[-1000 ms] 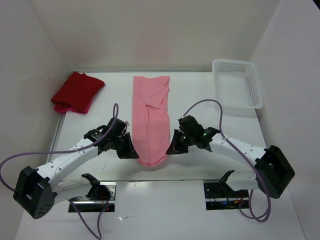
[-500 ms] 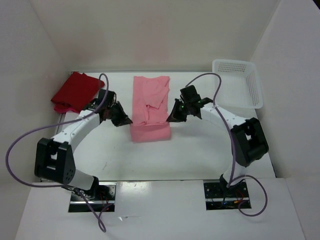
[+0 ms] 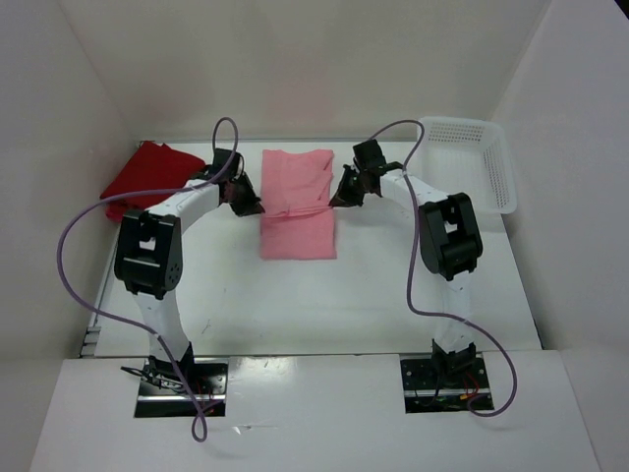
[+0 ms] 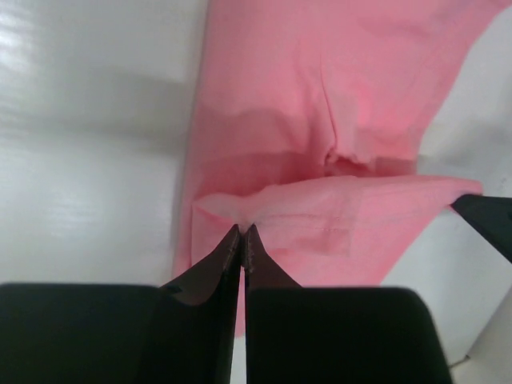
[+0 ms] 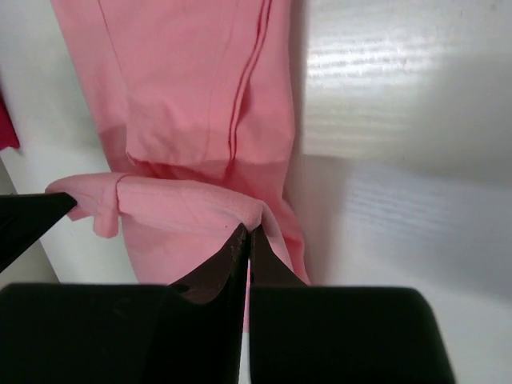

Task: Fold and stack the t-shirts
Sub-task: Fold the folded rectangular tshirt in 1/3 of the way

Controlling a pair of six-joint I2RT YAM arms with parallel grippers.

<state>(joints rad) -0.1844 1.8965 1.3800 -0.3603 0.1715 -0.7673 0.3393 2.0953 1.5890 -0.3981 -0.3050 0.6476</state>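
Second fold in progress on the light pink t-shirt (image 3: 297, 236), already narrowed to a long strip. The left gripper (image 3: 246, 204) and right gripper (image 3: 339, 197) each pinch one corner of the raised hem, jaws near-closed with cloth between. The hem edge is stretched taut between the two tools, over the shirt's middle. The rest lies flat on the table (image 3: 393, 285), below and ahead of the fingertips.

Next, as I judge it: lower the hem onto the shirt's middle, both sides level, release together so the edges match, then stack.

The red t-shirts (image 3: 147, 177) sit in a folded pile well outside the left gripper.

- **Cloth:** thin, soft, matte, sags at the pinch, stitched seam visible.
- **Table:** white, glossy.
- **Basket** (image 3: 457, 121)**:** rigid perforated plastic, outside the right gripper.
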